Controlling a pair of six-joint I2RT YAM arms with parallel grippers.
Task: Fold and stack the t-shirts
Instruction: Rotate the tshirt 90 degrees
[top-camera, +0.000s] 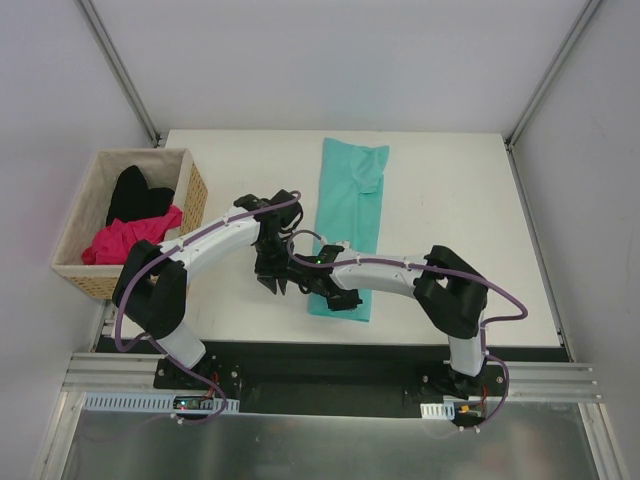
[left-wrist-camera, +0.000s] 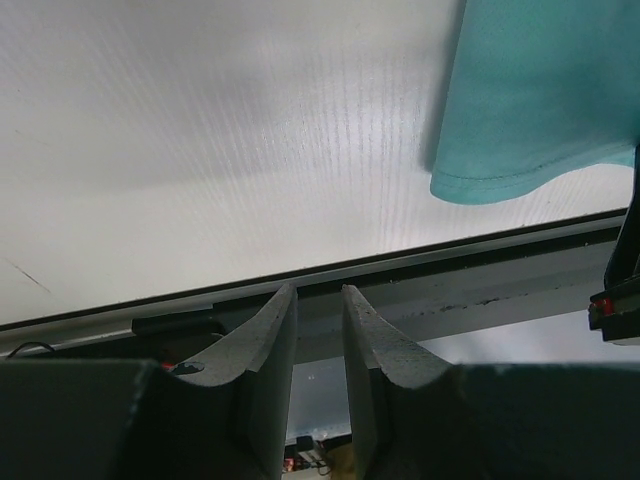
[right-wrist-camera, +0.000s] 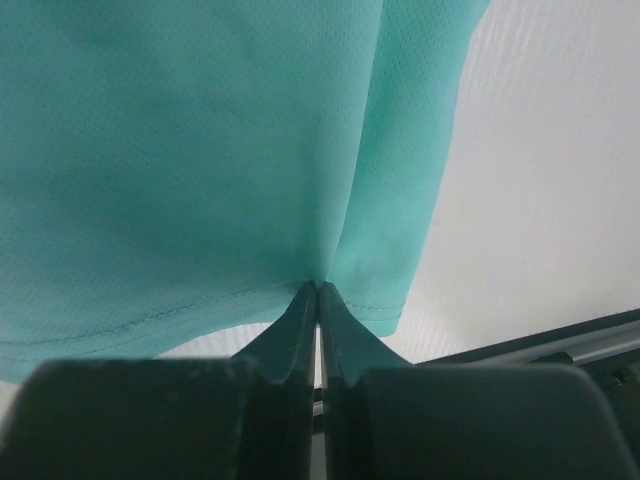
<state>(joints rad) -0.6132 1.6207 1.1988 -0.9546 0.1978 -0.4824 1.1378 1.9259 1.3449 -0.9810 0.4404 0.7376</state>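
Since the right gripper (right-wrist-camera: 317, 290) is clenched on only a thin bite of the near hem of the teal t-shirt (right-wrist-camera: 200, 150), the first danger is a slip. The pinch sits right at the stitched edge, and I cannot tell whether it has caught every layer of the folded strip or just the top one. If only one layer comes up, the lengthwise fold would likely open as the hem rises.

Just beside it, the left gripper (left-wrist-camera: 320, 295) hangs with its fingers apart and nothing between them. It is above bare table (left-wrist-camera: 200, 150), near the shirt's corner but apart from it. With one part of the hem held and the rest free, a lift would probably pull the hem askew and lay a crooked fold.

Both wrists crowd close together in the overhead view, so a hasty reach by the left one risks a knock against the right arm.

Farther out, the shirt lies as a long strip running toward the far edge of the table, its far end rumpled where a sleeve is tucked. Dragging rather than lifting could worsen that.

Farthest left, the pink t-shirt (top-camera: 125, 242) and black t-shirt (top-camera: 135, 195) lie bunched in the wicker basket (top-camera: 196, 200), not yet folded.
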